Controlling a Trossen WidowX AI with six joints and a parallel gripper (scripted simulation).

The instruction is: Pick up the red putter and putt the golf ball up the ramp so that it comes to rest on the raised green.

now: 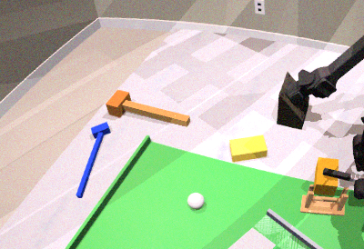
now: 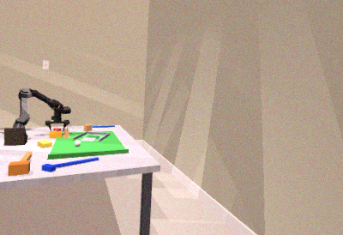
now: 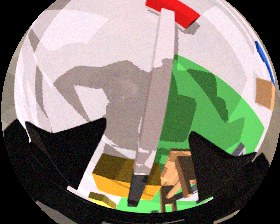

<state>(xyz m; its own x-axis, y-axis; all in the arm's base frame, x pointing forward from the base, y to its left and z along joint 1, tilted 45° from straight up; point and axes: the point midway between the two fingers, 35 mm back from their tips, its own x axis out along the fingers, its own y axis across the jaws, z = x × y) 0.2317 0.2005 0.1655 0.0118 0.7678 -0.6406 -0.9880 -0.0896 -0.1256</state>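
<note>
The red putter has a red head (image 3: 172, 12) at the top of the wrist view. Its pale shaft (image 3: 157, 95) runs down to a dark grip end (image 3: 137, 191) (image 1: 337, 174), which lies across the orange block (image 1: 327, 164) (image 2: 56, 135) (image 3: 115, 187) by the wooden stand (image 1: 323, 205) (image 3: 172, 172). My gripper (image 3: 149, 129) (image 2: 57, 128) is open, pointing down above the shaft, a finger on either side, gripping nothing. The white golf ball (image 1: 196, 201) (image 2: 77, 143) sits on the green mat (image 1: 150, 194) (image 2: 86, 151). The ramp's grey rail (image 1: 291, 228) is right of the ball; the raised green cannot be made out clearly.
A yellow block (image 1: 248, 148) (image 2: 45, 143) lies beside the mat. An orange mallet (image 1: 155, 112) (image 2: 19, 167) and a blue club (image 1: 91, 163) (image 2: 73, 163) lie farther off. A dark box (image 2: 15, 136) stands near the arm's base, and a tan block (image 2: 87, 127) (image 3: 264, 92) behind the mat.
</note>
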